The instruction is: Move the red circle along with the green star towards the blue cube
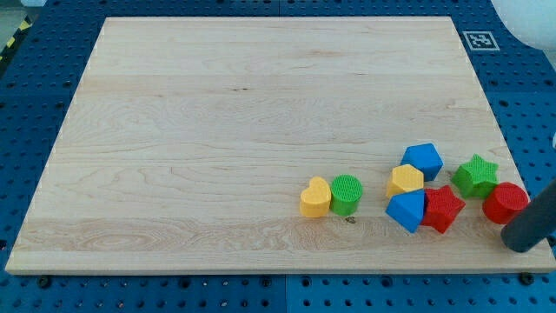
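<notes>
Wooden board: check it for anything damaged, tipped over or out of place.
Nothing stands out. The board looks unmarked, and the blocks sit flat near its lower right, including the red circle, green star and blue cube. My tip is below the circle.

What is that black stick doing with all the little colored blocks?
That stick is a robot arm's rod. My tip sits at the view's bottom right, right beside the red circle. The green star is just up and left of that circle. I'm meant to push both toward the blue cube, which is a little farther to the view's left. A yellow block, a red star and another blue block are bunched near it.
</notes>
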Action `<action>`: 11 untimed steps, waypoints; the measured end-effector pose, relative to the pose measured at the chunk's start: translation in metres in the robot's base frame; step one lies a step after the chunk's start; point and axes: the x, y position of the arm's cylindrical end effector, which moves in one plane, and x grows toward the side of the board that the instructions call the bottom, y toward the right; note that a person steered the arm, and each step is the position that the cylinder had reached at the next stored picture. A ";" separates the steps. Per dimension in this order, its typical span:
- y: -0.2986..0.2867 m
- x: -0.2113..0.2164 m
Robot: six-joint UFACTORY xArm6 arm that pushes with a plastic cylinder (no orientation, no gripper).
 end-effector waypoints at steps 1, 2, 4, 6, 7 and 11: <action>0.020 0.002; 0.029 -0.002; -0.001 -0.029; -0.023 -0.032; -0.030 -0.036; -0.029 -0.052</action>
